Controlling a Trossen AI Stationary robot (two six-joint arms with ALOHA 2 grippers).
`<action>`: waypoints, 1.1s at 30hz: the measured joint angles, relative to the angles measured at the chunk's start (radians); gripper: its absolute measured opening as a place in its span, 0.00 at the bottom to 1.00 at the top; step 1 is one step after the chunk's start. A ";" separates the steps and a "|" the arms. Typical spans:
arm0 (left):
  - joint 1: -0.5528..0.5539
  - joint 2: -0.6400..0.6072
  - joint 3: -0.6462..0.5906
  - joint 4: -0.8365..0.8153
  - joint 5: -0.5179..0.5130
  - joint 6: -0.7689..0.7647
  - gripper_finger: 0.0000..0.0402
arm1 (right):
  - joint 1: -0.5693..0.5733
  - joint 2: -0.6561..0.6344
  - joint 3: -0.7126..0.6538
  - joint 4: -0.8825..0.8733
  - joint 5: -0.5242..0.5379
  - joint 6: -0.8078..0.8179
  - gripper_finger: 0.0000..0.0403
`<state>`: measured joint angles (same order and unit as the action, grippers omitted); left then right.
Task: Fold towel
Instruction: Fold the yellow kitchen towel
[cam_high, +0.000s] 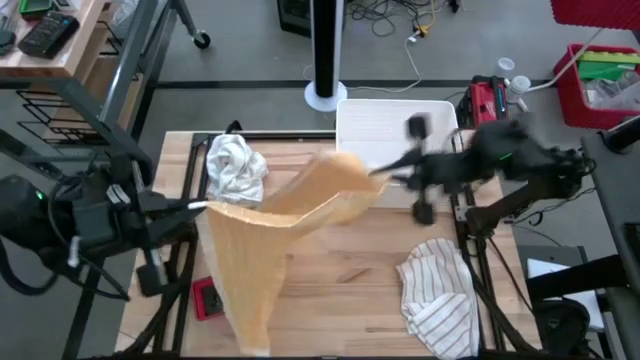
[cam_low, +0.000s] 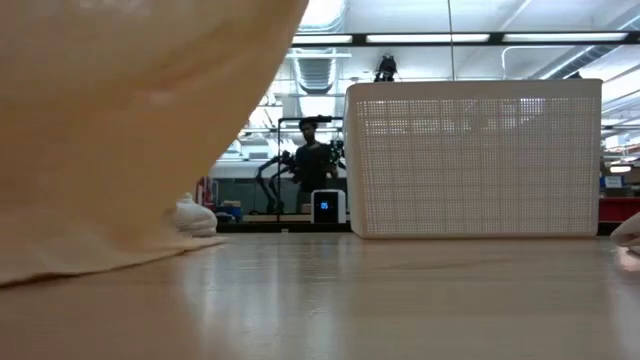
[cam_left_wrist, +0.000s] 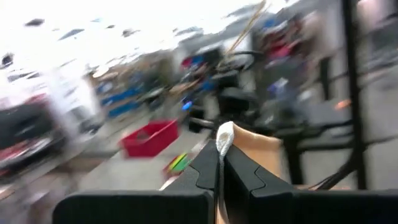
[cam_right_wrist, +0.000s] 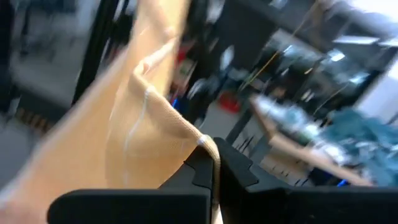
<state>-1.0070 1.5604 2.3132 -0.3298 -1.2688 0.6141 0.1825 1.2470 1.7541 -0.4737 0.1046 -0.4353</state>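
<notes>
A tan towel (cam_high: 270, 230) is held up between both grippers over the table's left half. My left gripper (cam_high: 200, 207) is shut on it at the left. My right gripper (cam_high: 385, 172) is shut on it toward the table's far middle. From the stretch between them the towel hangs down, and its lower end (cam_high: 245, 325) lies on the table near the front edge. In the low view the towel (cam_low: 120, 130) fills the left side, its bottom edge resting on the tabletop. My left gripper pinches a bunched bit of the towel's upper edge (cam_left_wrist: 224, 138) between its two fingers, coming in about level from the table's left. The towel hangs below and beyond the fingers. My right gripper pinches the towel's upper edge at a corner (cam_right_wrist: 207, 144) between its two fingers, about level, from the table's right. The cloth runs away from the fingers toward the left gripper in slack folds, lifted clear here.
A crumpled white towel (cam_high: 235, 165) lies at the far left. A striped towel (cam_high: 440, 295) lies at the near right. A white basket (cam_high: 395, 125) stands at the far edge. A small red object (cam_high: 207, 297) sits near the hanging towel. A person (cam_low: 312, 160) stands far behind.
</notes>
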 joint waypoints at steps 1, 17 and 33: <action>0.001 0.000 0.012 0.002 0.077 0.008 0.00 | 0.000 -0.007 0.037 0.001 0.002 0.013 0.00; 0.002 -0.059 0.043 0.153 0.305 0.320 0.00 | 0.000 0.122 0.489 -0.083 -0.023 0.014 0.00; 0.001 -0.144 0.042 0.160 0.087 0.413 0.00 | 0.003 0.177 0.601 -0.266 0.149 0.025 0.00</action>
<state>-1.0060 1.4161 2.3547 -0.1696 -1.1813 1.0270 0.1855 1.4237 2.3549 -0.7393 0.2539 -0.4104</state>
